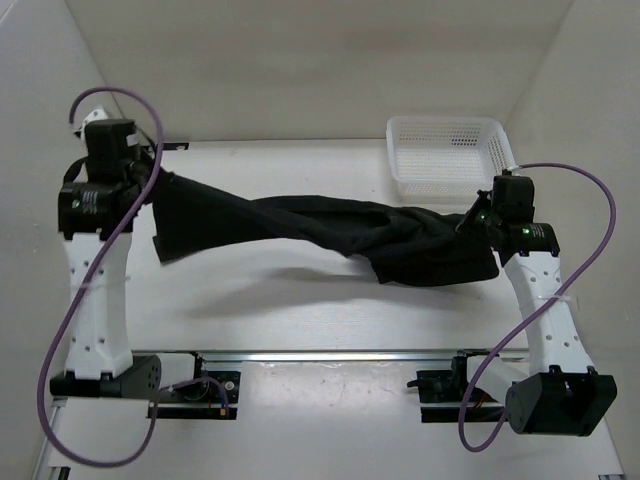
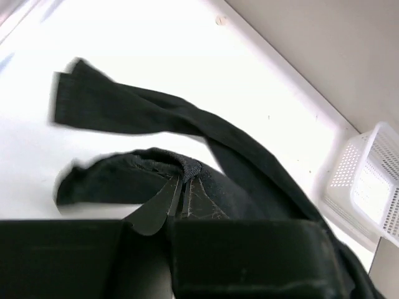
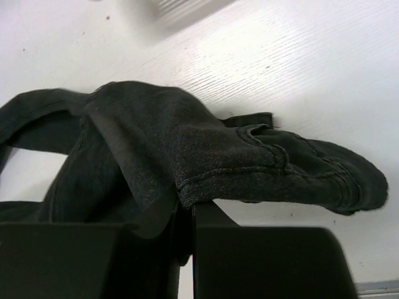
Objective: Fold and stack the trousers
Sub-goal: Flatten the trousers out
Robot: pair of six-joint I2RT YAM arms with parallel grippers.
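Seen from above, the black trousers (image 1: 330, 235) stretch in a sagging, twisted band from just in front of the white mesh basket (image 1: 445, 150) away to its left. Their middle throws a shadow on the pale table (image 1: 300, 300). The wrist cameras show the grips. The left gripper (image 2: 177, 199) is pinched tight on a bunched edge, and the right gripper (image 3: 184, 215) is clamped on a soft, stitched fold. The rectangular plastic basket sits near the right gripper. Purple cables (image 1: 60, 330) loop beside both arms.
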